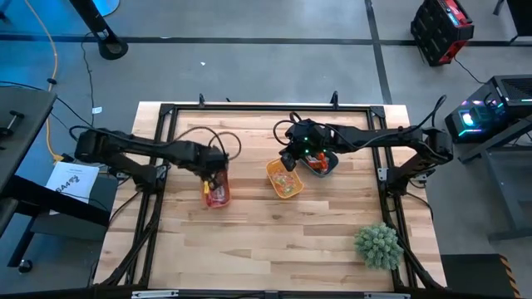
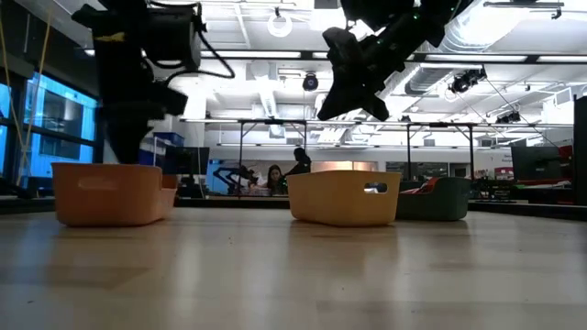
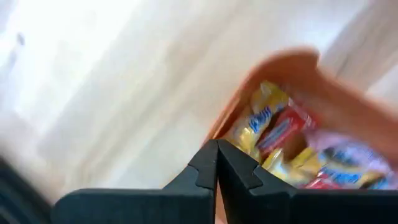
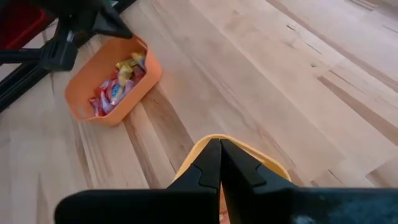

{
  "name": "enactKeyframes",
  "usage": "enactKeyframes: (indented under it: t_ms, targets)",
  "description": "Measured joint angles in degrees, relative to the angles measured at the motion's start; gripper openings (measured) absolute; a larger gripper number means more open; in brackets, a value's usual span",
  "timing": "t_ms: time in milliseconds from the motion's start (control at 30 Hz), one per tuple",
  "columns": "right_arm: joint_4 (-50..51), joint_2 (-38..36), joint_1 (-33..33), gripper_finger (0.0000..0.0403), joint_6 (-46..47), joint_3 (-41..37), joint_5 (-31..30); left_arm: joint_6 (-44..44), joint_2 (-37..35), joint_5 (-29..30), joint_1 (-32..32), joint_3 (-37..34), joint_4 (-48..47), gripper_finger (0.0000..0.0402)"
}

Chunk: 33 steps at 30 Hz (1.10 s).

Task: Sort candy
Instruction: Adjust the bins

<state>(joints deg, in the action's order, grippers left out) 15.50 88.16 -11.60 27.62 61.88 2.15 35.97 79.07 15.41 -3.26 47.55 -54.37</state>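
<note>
Currently: candy (image 4: 118,87) heaped in orange tray (image 4: 140,84), wrappers lying at mixed angles, no common axis. Left gripper (image 3: 216,163) closed, empty, over it; right gripper (image 4: 219,163) closed above yellow tray (image 1: 285,179).

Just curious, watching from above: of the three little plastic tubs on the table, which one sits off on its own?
The orange tray, under the left gripper. The yellow tray and the teal tray sit side by side near the table's middle.

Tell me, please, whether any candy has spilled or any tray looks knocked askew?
Nothing stands out. The candy lies inside the orange tray, the yellow tray and teal tray stand upright, and no sweets show on the wooden table.
</note>
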Motion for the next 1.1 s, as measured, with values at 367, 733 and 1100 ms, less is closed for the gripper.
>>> enactKeyframes:
  t_ms: [367, 733, 1100]
  targets:
    - [6.09, -0.02, 1.43, 0.0, 0.96, 0.01, 9.89, -7.12, -6.41, 1.52, -3.87, 5.87, 7.26, 0.0]
    - [34.9, -0.04, -2.94, 0.0, 5.67, -0.01, -18.29, -1.36, -9.71, 9.05, 2.68, 6.38, 8.58, 0.0]
    - [35.32, 0.31, -23.36, 0.0, -3.14, -0.26, -13.55, 1.46, -9.6, 9.28, 4.23, 6.34, 12.06, 0.0]
